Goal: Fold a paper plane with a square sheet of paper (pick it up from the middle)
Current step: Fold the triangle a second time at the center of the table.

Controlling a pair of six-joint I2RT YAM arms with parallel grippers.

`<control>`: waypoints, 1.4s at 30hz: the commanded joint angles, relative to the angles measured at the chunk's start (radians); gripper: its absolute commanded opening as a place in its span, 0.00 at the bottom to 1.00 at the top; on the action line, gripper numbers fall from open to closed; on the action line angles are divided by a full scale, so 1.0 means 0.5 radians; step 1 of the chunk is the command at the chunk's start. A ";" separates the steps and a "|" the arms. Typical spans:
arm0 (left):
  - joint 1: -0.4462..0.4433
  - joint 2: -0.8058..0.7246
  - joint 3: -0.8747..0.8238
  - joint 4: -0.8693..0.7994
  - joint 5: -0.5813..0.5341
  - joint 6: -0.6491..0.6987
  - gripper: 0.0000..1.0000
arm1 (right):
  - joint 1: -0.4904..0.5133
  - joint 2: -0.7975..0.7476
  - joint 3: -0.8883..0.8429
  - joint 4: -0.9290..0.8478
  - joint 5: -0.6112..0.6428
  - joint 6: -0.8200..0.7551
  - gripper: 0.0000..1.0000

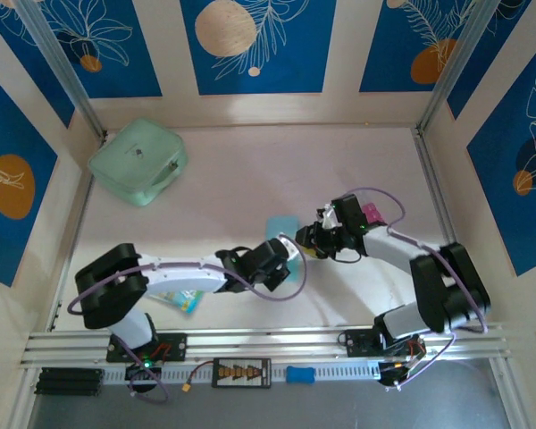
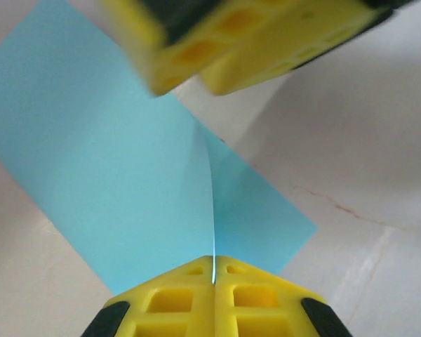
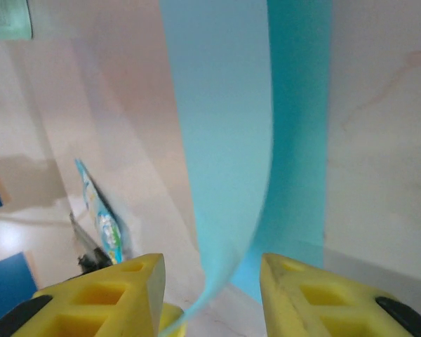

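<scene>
Left wrist view: my left gripper [image 2: 214,279] is pinched tight on the raised crease of the thin light-blue paper square [image 2: 112,168]. The sheet is mid-table [image 1: 250,170], well clear of every edge, and I see the right gripper [image 3: 210,277] with its jaws apart around the sheet.

Overhead view. The left gripper [image 1: 288,253] and the right gripper [image 1: 305,243] meet near the middle of the pale table [image 1: 232,179], their tips close together. A light-blue sheet of paper [image 1: 281,225] lies under and between them, reaching both beyond and nearer than the tips. A mint-green pouch [image 1: 138,161] sits in the far left corner, well apart. A printed blue-and-white packet [image 1: 180,300] lies partly under the left arm. A small pink object [image 1: 372,214] shows beside the right arm's wrist.
</scene>
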 commanded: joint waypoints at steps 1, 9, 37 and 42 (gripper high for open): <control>0.145 -0.070 -0.087 0.148 0.530 -0.191 0.00 | -0.009 -0.195 -0.102 -0.210 0.221 0.083 0.42; 0.305 -0.056 -0.156 0.273 0.847 -0.287 0.00 | 0.160 -0.387 -0.328 0.037 0.021 0.252 0.20; 0.389 0.028 -0.150 0.322 1.005 -0.389 0.00 | 0.513 0.108 -0.177 -0.220 0.466 0.195 0.02; 0.389 0.094 -0.127 0.392 1.058 -0.487 0.00 | 0.424 0.016 -0.217 -0.272 0.412 0.116 0.02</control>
